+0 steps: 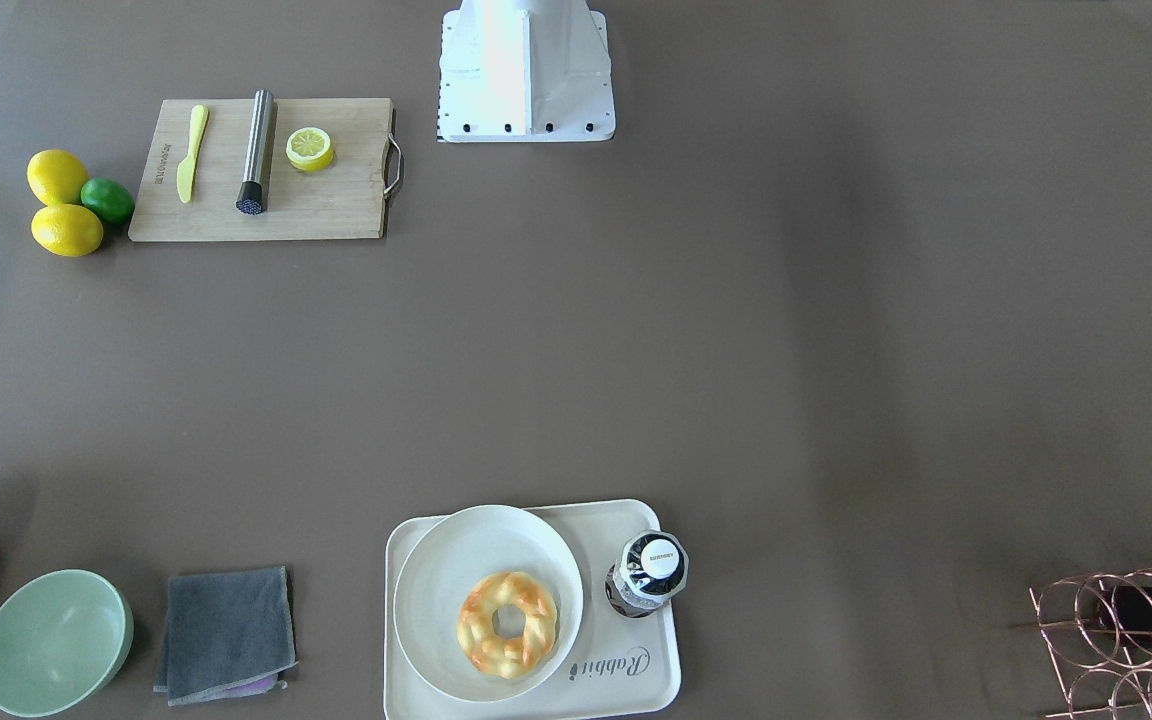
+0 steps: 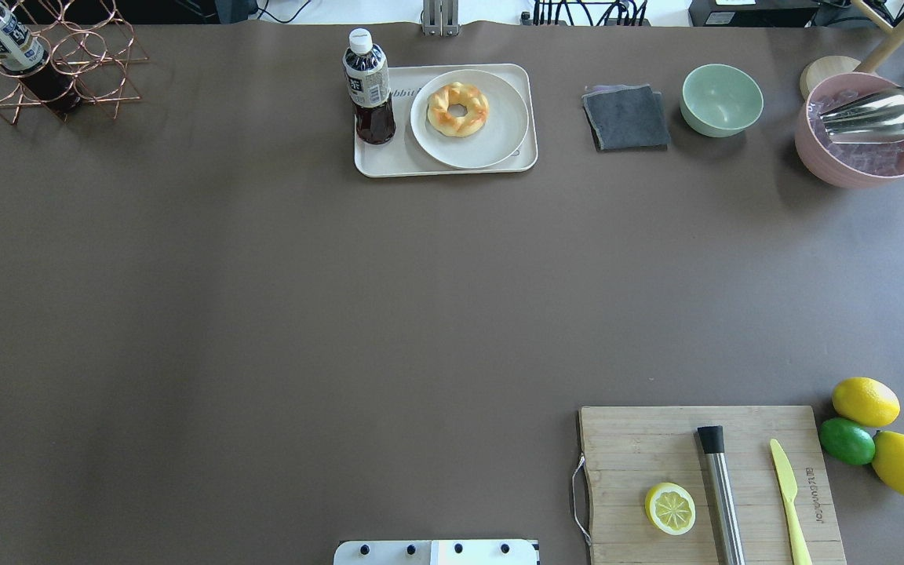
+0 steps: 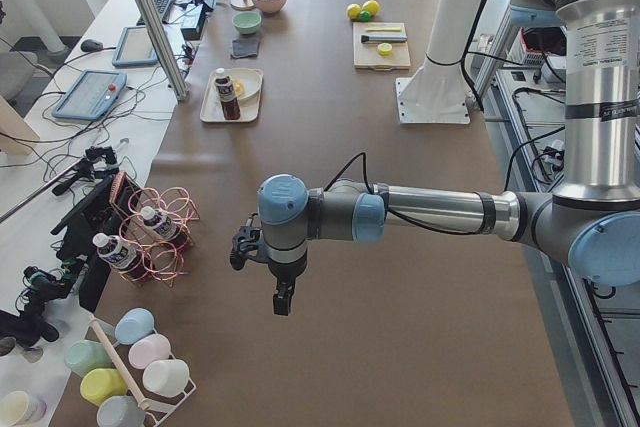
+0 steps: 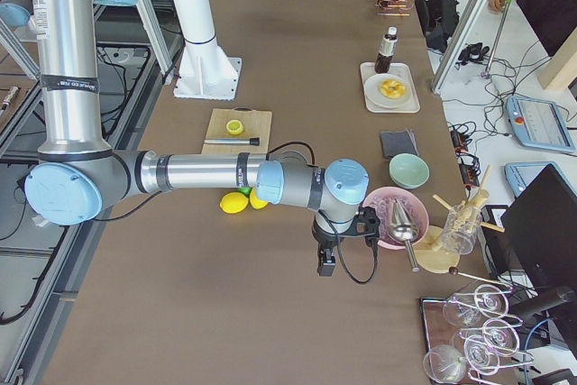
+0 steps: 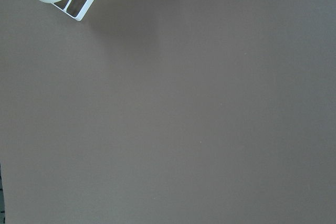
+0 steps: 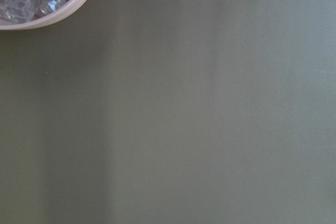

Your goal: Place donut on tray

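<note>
The donut [image 1: 481, 620], a golden braided ring, lies in a round white bowl [image 1: 456, 560] that stands on the cream tray [image 1: 636, 670]. It also shows in the overhead view [image 2: 442, 106] on the tray [image 2: 381, 161] at the table's far side. Neither gripper shows in the overhead or front views. My left gripper [image 3: 283, 297] hangs over bare table beyond the table's left part, far from the tray. My right gripper [image 4: 325, 263] hangs next to a pink bowl. I cannot tell whether either is open or shut.
A dark bottle [image 2: 369, 86] stands on the tray beside the bowl. A grey cloth [image 2: 626, 118], green bowl [image 2: 722, 99] and pink ice bowl [image 2: 860, 149] line the far edge. A copper rack [image 2: 44, 71] stands far left. A cutting board [image 2: 703, 479] with lemon half lies near right.
</note>
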Controlling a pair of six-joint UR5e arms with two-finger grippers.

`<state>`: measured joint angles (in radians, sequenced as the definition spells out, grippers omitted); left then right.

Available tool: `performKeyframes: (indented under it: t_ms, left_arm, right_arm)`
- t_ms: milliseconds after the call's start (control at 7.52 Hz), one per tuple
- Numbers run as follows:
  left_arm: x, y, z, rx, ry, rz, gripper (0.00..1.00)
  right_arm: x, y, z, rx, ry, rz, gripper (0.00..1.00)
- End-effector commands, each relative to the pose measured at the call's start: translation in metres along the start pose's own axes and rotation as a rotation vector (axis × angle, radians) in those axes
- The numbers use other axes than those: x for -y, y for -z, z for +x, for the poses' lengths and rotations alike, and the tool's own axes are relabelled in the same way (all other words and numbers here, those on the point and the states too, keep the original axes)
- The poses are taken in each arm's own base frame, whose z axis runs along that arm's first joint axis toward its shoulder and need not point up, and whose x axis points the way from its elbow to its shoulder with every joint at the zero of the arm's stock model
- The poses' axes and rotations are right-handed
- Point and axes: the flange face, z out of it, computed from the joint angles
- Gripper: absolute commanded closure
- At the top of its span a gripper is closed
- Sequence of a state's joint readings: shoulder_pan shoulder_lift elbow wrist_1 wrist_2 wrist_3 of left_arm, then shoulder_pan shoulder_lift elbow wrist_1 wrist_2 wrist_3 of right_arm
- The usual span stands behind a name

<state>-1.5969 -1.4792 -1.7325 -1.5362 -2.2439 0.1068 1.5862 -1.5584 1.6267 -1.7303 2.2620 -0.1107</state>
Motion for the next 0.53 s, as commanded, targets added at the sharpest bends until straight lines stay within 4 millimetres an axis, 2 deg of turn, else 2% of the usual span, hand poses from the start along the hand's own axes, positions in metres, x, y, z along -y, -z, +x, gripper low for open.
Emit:
performKeyframes:
  t_ms: [0,399]
  left_arm:
    - [0.001,0.0004,0.0002,0.0,0.0,-0.001,0.02]
    - [0.0053,0.0018,0.0009,0.0,-0.002,0.002,0.03]
  right_arm:
    - [0.0014,0.0009,-0.0008,0.002,0.003,0.002,0.0]
    - [0.0021,0.0016,-0.0013,0.002,0.004,0.003,0.0]
